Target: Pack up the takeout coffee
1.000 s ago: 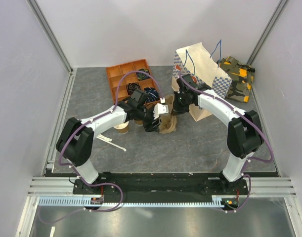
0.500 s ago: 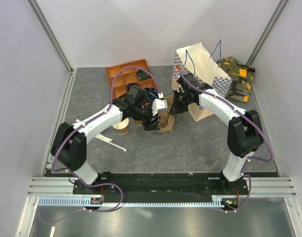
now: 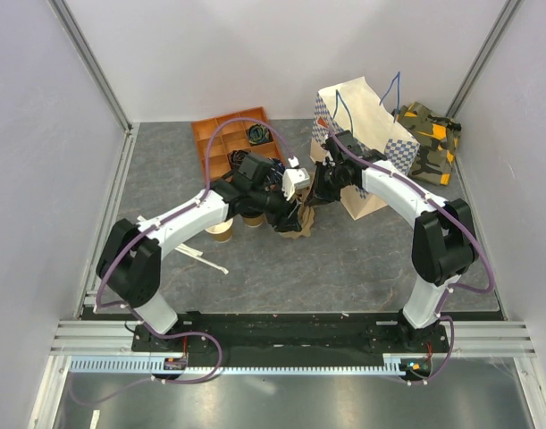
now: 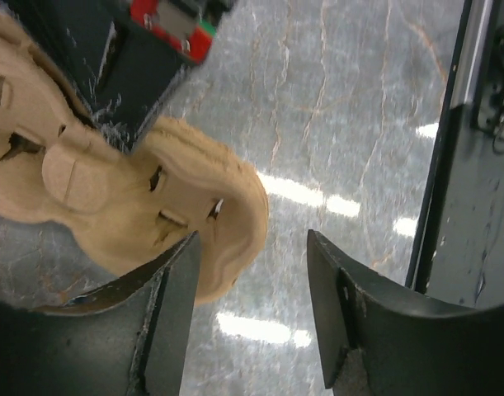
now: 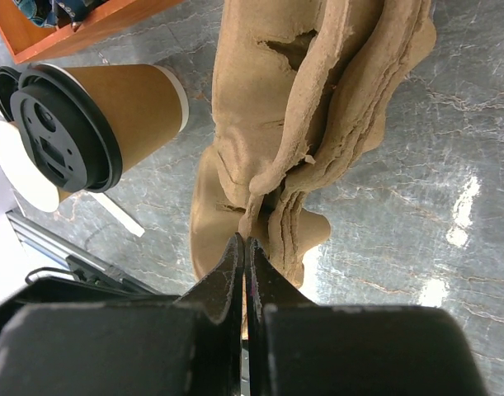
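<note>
The takeout coffee [image 5: 132,103], a brown paper cup with a black lid [image 5: 66,124], stands on the table left of the stack of brown pulp cup carriers [image 5: 317,124]. My right gripper [image 5: 245,241] is shut on a thin edge of the carrier [image 3: 299,220] and holds it tilted up on its side. My left gripper [image 4: 252,241] is open over the carrier's rounded rim [image 4: 235,206]. The rim lies against its left finger [image 4: 173,289], and bare table shows in the rest of the gap. In the top view both grippers meet mid-table, the left [image 3: 289,211] beside the right [image 3: 315,195].
A lidless tan cup [image 3: 221,231] stands left of the coffee. An orange compartment tray [image 3: 221,143] sits at the back left. A checkered paper bag [image 3: 366,125] and a camouflage pouch [image 3: 429,138] are at the back right. A white stick [image 3: 201,259] lies front left.
My left gripper moved back and right along the carrier, opening wider and then narrowing again. The right gripper kept its hold, and the carrier now stands more on edge.
</note>
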